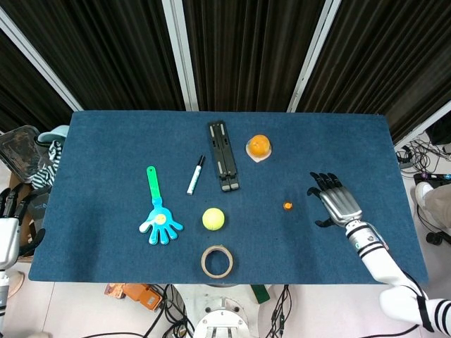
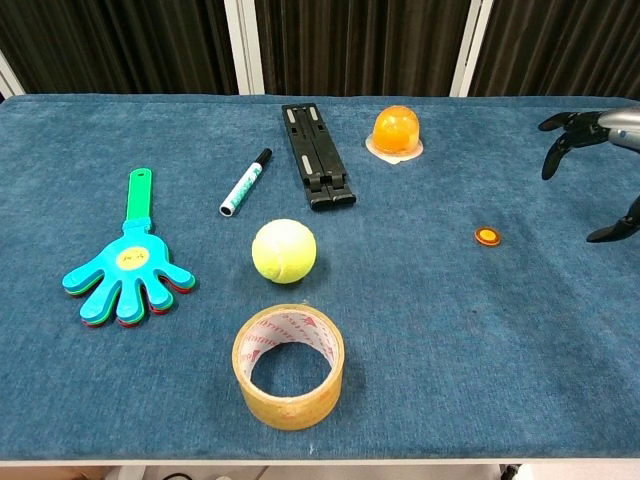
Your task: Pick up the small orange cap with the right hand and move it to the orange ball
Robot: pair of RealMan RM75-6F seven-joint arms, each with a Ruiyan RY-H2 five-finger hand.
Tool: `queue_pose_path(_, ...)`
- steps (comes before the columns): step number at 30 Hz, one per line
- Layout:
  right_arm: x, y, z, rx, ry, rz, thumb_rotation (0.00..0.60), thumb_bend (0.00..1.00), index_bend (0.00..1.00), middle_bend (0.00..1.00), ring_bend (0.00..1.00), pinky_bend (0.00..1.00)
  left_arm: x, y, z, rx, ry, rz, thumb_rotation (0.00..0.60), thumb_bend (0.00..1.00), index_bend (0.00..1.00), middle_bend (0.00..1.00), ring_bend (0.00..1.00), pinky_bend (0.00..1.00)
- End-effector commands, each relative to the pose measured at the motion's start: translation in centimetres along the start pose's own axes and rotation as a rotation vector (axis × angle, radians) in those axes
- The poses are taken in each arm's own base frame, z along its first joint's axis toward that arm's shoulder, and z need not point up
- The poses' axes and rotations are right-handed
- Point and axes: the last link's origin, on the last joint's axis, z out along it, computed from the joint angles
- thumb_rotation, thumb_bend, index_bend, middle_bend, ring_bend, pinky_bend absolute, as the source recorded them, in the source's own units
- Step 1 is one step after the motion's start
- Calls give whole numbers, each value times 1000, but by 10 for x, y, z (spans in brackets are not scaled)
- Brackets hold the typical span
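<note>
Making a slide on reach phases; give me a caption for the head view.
Open right hand hovers beside the small orange cap, orange ball beyond, on the blue table.

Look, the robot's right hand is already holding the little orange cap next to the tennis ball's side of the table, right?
Not quite. The right hand holds nothing: its fingers are spread and it hovers to the right of the cap, apart from it. The cap lies on the table, right of the tennis ball. The head view shows the gap.
</note>
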Motion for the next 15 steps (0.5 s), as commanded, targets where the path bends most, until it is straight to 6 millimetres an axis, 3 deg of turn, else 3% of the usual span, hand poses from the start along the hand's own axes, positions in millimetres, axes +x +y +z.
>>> queue_pose_path(1, -4, 0, 9, -2, -15, 3, 600, 260, 411, 0, 72, 46, 0, 0, 0, 2, 2, -1, 600, 231, 186, 28, 14, 176)
queue_pose_path(15, -10, -12, 42, 29, -48, 15, 600, 341, 466, 0, 80, 47, 1, -2, 2, 9, 4, -3, 600, 231, 186, 28, 15, 176)
